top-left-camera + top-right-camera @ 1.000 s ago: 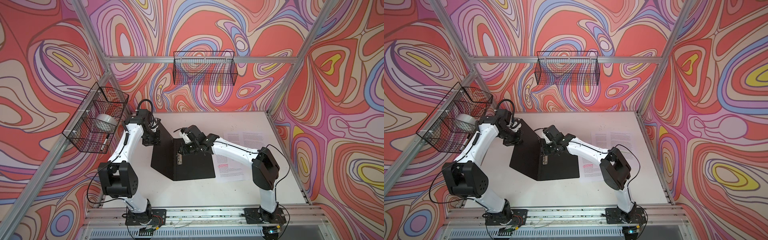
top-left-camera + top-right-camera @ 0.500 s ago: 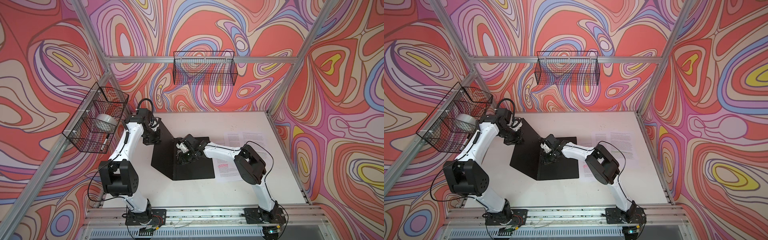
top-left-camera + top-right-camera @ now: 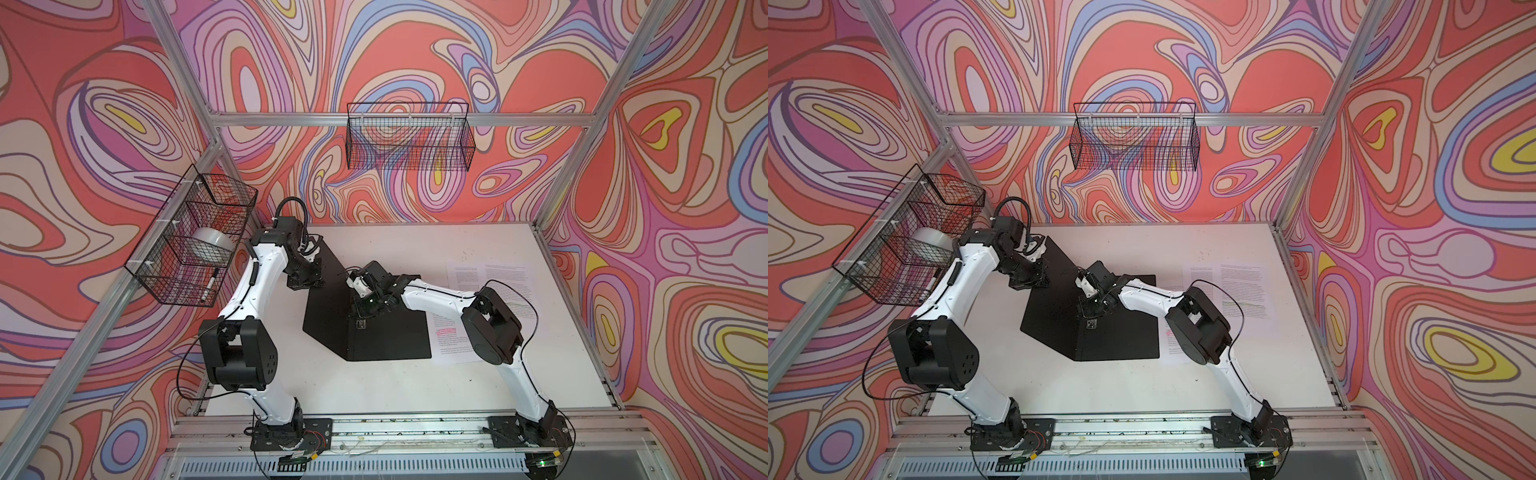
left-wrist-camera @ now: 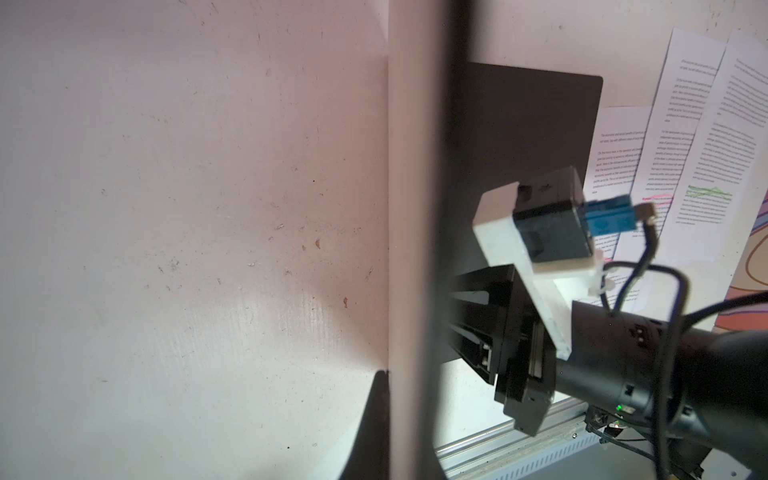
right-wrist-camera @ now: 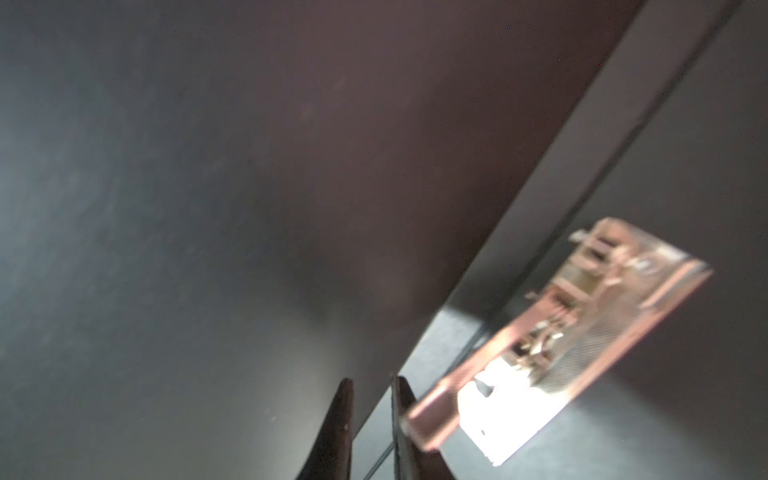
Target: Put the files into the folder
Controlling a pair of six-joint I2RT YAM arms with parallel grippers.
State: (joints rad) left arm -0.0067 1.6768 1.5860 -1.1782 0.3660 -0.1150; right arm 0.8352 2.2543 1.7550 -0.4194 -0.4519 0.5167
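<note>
A: What is seen to have changed across the surface [image 3: 374, 386]?

B: Little on the large scale. The folder [image 3: 386, 332] is still laid open with its black inside up. Its right panel is flat, and its left cover is held raised toward 10 o'clock. The files [image 3: 507, 282] are left unmoved at the folder's 3 o'clock. One pink-marked sheet touches the flat panel's edge and is perhaps tucked under it.

A: And the arms?

B: The right arm has been folded lower. The right gripper [image 3: 365, 301] has been brought down from above the flat panel onto the spine. In the right wrist view its fingers are shown narrowly parted, with nothing pinched between them, and the metal clip [image 5: 561, 332] is just beside one tip. The left gripper [image 3: 309, 272] is kept pressed together on the raised cover's edge.

A: What is meant by that for the task?

B: No sheet has yet been put in. It is judged that the clip is about to be worked open, so that the files can be slid beneath it afterwards.
</note>
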